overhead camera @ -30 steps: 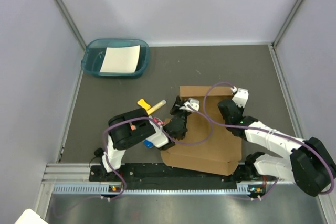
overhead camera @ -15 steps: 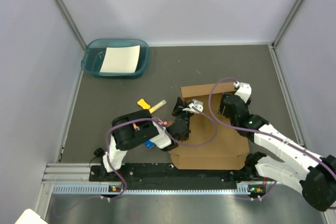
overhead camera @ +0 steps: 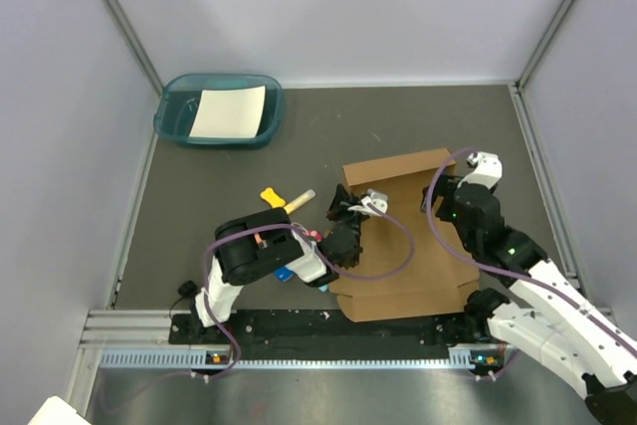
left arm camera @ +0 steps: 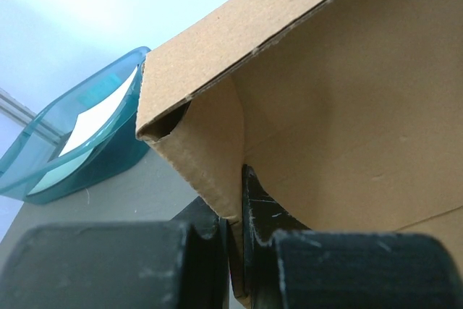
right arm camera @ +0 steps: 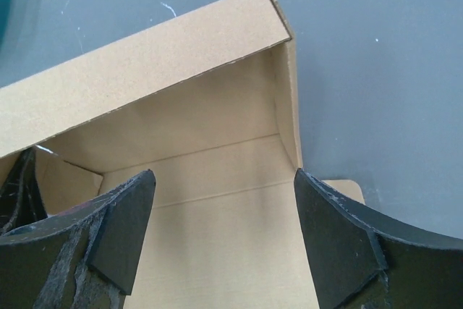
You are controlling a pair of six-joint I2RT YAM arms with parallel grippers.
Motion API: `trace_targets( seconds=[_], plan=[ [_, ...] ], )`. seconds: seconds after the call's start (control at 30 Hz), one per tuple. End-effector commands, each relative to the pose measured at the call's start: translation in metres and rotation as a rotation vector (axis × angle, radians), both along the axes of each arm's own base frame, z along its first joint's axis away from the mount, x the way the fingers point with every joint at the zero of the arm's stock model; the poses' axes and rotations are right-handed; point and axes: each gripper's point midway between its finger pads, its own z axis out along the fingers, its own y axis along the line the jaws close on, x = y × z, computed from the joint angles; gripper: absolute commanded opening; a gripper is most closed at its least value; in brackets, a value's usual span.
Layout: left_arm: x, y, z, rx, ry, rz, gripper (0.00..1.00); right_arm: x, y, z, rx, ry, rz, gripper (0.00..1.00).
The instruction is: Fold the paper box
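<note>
The paper box (overhead camera: 403,246) is brown corrugated cardboard lying between the two arms, with its far wall (overhead camera: 396,166) folded up. My left gripper (overhead camera: 345,214) is shut on the box's left side flap (left arm camera: 210,157); the flap's edge is pinched between the black fingers (left arm camera: 253,200). My right gripper (overhead camera: 445,208) hovers over the box's right side. Its jaws stand wide open with nothing between them (right arm camera: 224,179). Below it I see the box floor (right arm camera: 217,251) and the raised far wall (right arm camera: 145,63).
A teal tray (overhead camera: 171,116) holding a white paper sheet (overhead camera: 228,111) sits at the back left. A yellow-handled tool (overhead camera: 284,200) and a small blue item (overhead camera: 282,273) lie left of the box. Grey walls enclose the dark mat.
My right gripper has opened and risen. The box has turned a little and its far wall still stands up. The left gripper keeps its pinch.
</note>
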Motion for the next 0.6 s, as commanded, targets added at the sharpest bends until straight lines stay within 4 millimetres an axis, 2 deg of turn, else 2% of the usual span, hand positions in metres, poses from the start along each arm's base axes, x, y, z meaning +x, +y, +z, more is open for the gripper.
trace_targets(
  seconds=[0.0, 0.13, 0.23, 0.27, 0.33, 0.37, 0.43, 0.47, 0.57],
  plan=[
    [-0.001, 0.012, 0.009, -0.031, -0.060, 0.032, 0.00, 0.002, -0.013, 0.040, 0.025, -0.126, -0.059, 0.78],
    [-0.002, 0.015, 0.006, -0.027, -0.055, 0.033, 0.00, 0.013, -0.019, 0.066, 0.072, -0.207, -0.105, 0.79],
    [-0.002, 0.017, 0.005, -0.023, -0.052, 0.031, 0.00, 0.028, -0.026, 0.076, 0.130, -0.223, -0.137, 0.79],
    [-0.003, 0.018, 0.004, -0.020, -0.051, 0.031, 0.00, 0.037, -0.029, 0.071, 0.148, -0.204, -0.141, 0.79],
    [-0.003, 0.018, 0.004, -0.022, -0.051, 0.026, 0.00, 0.049, -0.027, 0.073, 0.217, -0.212, -0.136, 0.79],
    [-0.003, 0.019, 0.003, -0.020, -0.050, 0.027, 0.00, 0.058, -0.019, 0.065, 0.245, -0.179, -0.099, 0.80],
    [-0.004, 0.018, 0.003, -0.019, -0.050, 0.021, 0.00, 0.069, -0.024, 0.061, 0.274, -0.173, -0.115, 0.80],
    [-0.005, 0.019, 0.002, -0.016, -0.049, 0.019, 0.00, 0.075, -0.016, 0.065, 0.295, -0.191, -0.073, 0.80],
    [-0.005, 0.021, 0.001, -0.010, -0.046, 0.014, 0.00, 0.085, -0.009, 0.057, 0.300, -0.184, -0.042, 0.80]
  ],
)
